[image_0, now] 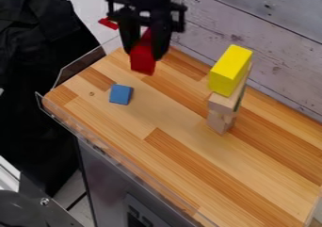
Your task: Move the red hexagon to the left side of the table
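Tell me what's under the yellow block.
Pale wooden blocks, stacked on the wooden tabletop, support the yellow block. Its underside is hidden.

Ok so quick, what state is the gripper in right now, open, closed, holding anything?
Gripper: closed on the red block, holding it between its two fingers.

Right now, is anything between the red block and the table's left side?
Nothing visible blocks the red block on its way left in this view. The blue block sits on that side, nearer the camera; the yellow-topped stack is off to the right.
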Tool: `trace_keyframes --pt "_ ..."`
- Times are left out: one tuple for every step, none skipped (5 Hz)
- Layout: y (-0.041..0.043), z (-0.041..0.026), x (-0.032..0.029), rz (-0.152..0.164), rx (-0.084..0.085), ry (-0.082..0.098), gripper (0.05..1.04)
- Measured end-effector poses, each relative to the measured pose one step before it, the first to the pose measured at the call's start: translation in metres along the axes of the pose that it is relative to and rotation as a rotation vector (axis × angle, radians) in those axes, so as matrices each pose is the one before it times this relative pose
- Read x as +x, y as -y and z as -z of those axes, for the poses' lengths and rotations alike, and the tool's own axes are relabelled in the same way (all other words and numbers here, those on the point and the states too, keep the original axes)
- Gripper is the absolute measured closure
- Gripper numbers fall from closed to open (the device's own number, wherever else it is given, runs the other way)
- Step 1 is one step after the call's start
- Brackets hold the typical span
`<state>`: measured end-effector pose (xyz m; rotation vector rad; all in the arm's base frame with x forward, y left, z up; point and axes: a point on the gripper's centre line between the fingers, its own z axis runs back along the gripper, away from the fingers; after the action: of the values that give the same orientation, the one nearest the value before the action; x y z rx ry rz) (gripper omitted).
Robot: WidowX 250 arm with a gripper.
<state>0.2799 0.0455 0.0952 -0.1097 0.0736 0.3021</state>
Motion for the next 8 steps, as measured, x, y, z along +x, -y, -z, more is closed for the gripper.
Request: trace_keyframes --pt "0.01022 0.01242 0.00356 -0.2355 -0.0031 0.0579 0.521" --pt "0.00742 0.01112 0.00409 -0.2179 -0.0789 -0.0191 0.521" --pt "-0.00232 0.00263 0.00940 -0.2512 -0.0458 0.0058 0.521" --pt "0.00289 0.00515 0.01284 -0.2298 -0.0620 0.0099 0.521" --pt "-0.00041 0.00457 0.01114 -0.0948 -0.0276 -0.0167 0.521" --pt "0.00407 -0.00051 0.01928 -0.0954 0.0459 0.0587 0.521" --pt "0.00191 0.00784 0.01213 -0.0312 0.0929 0.0593 0.521" --pt "0.00444 0.02259 -0.00198 -0.0001 0.0762 0.0146 0.521"
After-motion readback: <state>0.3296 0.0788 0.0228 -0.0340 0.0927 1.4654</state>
